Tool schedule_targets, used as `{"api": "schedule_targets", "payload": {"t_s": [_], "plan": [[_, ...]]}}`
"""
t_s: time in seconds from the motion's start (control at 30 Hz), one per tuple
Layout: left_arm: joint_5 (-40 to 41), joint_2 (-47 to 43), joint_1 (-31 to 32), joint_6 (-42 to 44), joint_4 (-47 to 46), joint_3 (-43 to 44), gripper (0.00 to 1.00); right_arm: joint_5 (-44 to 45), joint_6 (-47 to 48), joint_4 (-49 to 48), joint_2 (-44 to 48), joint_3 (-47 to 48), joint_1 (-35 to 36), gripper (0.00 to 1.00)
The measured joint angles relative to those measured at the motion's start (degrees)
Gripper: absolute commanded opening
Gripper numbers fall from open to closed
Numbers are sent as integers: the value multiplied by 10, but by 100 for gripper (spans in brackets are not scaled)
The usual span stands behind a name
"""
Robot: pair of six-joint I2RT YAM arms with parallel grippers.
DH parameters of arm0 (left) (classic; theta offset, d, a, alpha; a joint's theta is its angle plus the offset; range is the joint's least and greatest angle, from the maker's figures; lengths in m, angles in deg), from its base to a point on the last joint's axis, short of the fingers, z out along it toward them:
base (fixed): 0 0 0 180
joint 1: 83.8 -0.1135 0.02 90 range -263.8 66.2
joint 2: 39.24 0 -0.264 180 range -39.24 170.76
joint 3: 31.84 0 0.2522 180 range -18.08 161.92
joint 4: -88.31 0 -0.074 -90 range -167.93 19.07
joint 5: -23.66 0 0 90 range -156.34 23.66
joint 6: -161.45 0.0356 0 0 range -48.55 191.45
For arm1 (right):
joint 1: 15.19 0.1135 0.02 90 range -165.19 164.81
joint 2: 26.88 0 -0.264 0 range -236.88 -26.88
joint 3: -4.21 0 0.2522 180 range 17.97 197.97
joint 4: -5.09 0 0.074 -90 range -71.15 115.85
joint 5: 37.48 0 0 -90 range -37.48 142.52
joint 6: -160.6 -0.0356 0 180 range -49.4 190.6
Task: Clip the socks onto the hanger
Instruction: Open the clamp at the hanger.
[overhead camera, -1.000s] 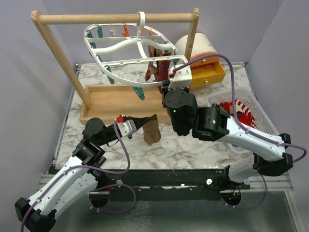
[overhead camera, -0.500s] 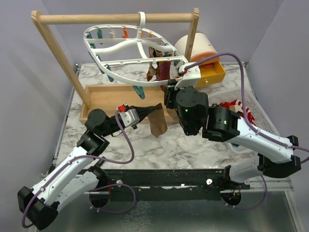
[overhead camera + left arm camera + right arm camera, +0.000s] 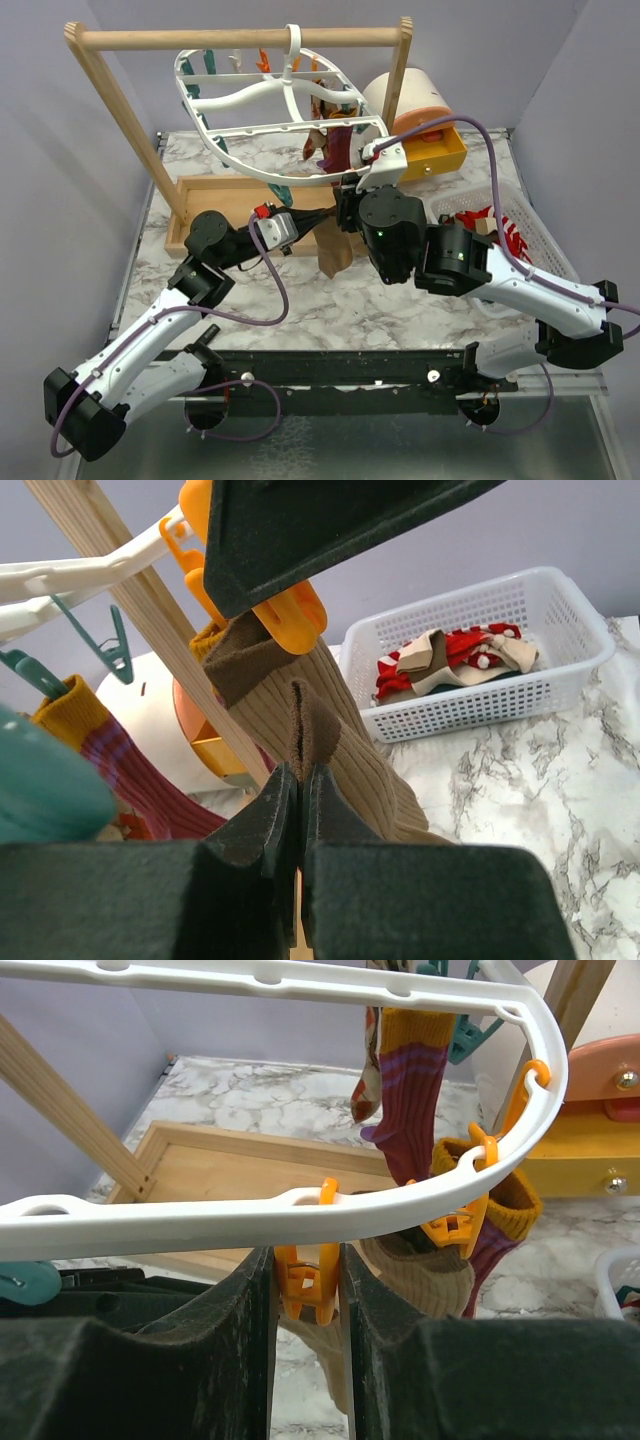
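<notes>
The left gripper (image 3: 298,780), pinched fully closed on the cuff of the tan-brown sock (image 3: 335,730), is holding it just under the orange clip (image 3: 306,1295), with the sock's length trailing down toward the worktop (image 3: 350,300). The right gripper (image 3: 306,1255), partly closed, is squeezing that clip on the hanger (image 3: 400,1212) rim. Both arms are reaching forward, their wrists meeting.

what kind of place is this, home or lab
Probably a lab bench staged for laundry: plain panels wall in a marble-pattern table, a clip hanger hangs from a wooden rack, and socks lie in a white basket.
</notes>
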Motion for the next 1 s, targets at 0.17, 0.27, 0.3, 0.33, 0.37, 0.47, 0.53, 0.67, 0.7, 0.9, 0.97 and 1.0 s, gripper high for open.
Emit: {"api": "schedule_targets", "payload": {"t_s": [0.17,0.27,0.3,0.33,0.37,0.47,0.53,0.67,0.7,0.9,0.97,1.0], "plan": [[-7,10,0,3,1,8,0,-5,0,-3,7,-9,0,0],[-10,9,0,6,-1,11,0,-10,0,-4,8,-9,0,0],[-11,9,0,7,-1,11,0,-12,0,-5,8,-10,0,0],[-13,9,0,9,-1,11,0,-13,0,-7,8,-11,0,0],[-15,9,0,10,-1,12,0,-15,1,-10,9,-14,0,0],[-21,10,0,12,-1,16,0,-17,2,-20,14,-25,0,0],[-26,10,0,14,-2,19,0,-19,3,-23,15,-27,0,0],[-32,11,0,16,-2,26,0,-21,5,-26,15,-27,0,0],[-34,11,0,16,-3,27,0,-22,6,-27,15,-27,0,0],[-44,12,0,22,-2,28,0,-24,12,-32,16,-31,0,0],[-52,12,0,25,-2,28,0,-33,19,-46,22,-44,0,0],[-56,12,0,27,-2,28,0,-41,24,-54,26,-52,0,0]]}}
